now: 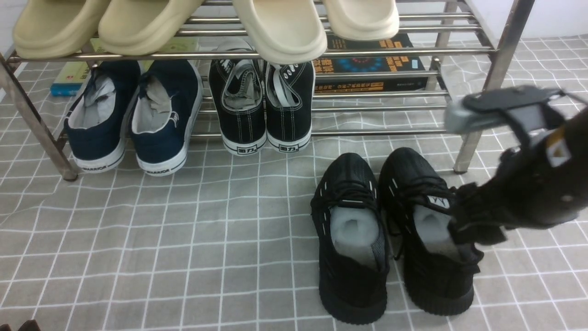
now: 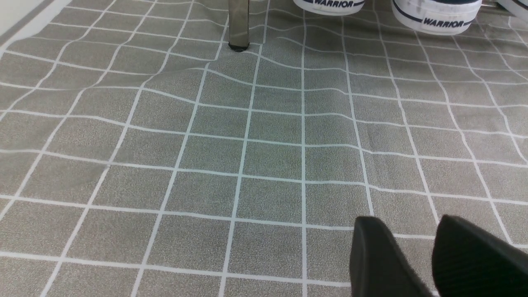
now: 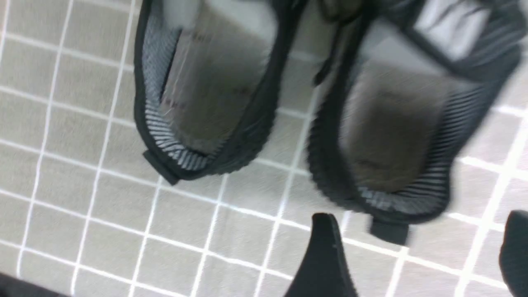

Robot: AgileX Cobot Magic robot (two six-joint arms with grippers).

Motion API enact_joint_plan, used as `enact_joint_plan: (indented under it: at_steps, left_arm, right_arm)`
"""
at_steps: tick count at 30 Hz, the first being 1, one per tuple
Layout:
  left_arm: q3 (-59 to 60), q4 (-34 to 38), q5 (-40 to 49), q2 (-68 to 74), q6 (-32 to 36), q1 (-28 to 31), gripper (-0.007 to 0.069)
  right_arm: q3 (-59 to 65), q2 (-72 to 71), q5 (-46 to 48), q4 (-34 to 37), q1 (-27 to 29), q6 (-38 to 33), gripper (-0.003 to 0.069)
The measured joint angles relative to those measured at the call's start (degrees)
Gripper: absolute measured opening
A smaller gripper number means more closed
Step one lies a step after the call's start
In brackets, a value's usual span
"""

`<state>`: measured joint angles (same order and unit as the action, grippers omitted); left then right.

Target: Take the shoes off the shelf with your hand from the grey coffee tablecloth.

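Observation:
The pair of all-black knit shoes [image 1: 351,239] stands side by side on the grey coffee tablecloth [image 1: 183,230], in front of the silver shelf [image 1: 482,48]. Pale grey stuffing shows inside both. My right gripper [image 1: 477,230] hangs over the heel of the right shoe [image 1: 427,220]. In the right wrist view both shoe openings [image 3: 214,90] show, blurred. The gripper [image 3: 416,251] is open and empty there, with the right shoe's heel tab [image 3: 390,233] just ahead of the gap. My left gripper [image 2: 412,251] is narrowly open over bare cloth [image 2: 247,144], holding nothing.
Navy white-soled slip-ons [image 1: 128,119] and black canvas sneakers [image 1: 262,105] sit on the lower tier beside books [image 1: 367,64]. Beige slippers [image 1: 275,27] lie on the top tier. A shelf leg [image 2: 239,24] and the slip-ons' heels [image 2: 433,16] show in the left wrist view.

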<state>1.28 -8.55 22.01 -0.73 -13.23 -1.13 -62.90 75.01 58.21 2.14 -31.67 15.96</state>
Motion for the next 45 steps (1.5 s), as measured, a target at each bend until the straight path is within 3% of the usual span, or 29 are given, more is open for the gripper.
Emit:
enact_joint_plan:
  at_steps: [8,15,22,23,24,28,33,38,45]
  left_arm:
    - [0.0,0.0,0.0,0.0,0.0,0.0,0.024]
    - [0.0,0.0,0.0,0.0,0.0,0.0,0.024]
    - [0.0,0.0,0.0,0.0,0.0,0.0,0.024]
    - [0.0,0.0,0.0,0.0,0.0,0.0,0.024]
    - [0.0,0.0,0.0,0.0,0.0,0.0,0.024]
    - [0.0,0.0,0.0,0.0,0.0,0.0,0.0242]
    - [0.0,0.0,0.0,0.0,0.0,0.0,0.0242]
    - [0.0,0.0,0.0,0.0,0.0,0.0,0.0242]
    - [0.0,0.0,0.0,0.0,0.0,0.0,0.0242]
  right_arm:
    - [0.12,-8.6,0.6,-1.37,0.0,0.29,0.0528]
    - [0.33,-14.55,3.31,-1.17,0.0,0.29,0.0457]
    - [4.67,-22.01,3.6,-0.69,0.0,0.29,0.0256]
    - [5.58,-23.28,3.65,-0.69,0.0,0.29,0.0218]
    - [7.63,-26.61,3.94,-1.16,0.0,0.29,0.0125]
    - [11.1,-32.46,4.21,-1.56,0.0,3.32,-0.0004]
    - [12.37,-37.64,7.87,-1.6,0.0,8.23,-0.0015]
    - [12.37,-39.04,13.38,-2.75,0.0,8.83,-0.0011]
    - [12.37,-39.5,13.97,-4.18,0.0,8.83,-0.0006]
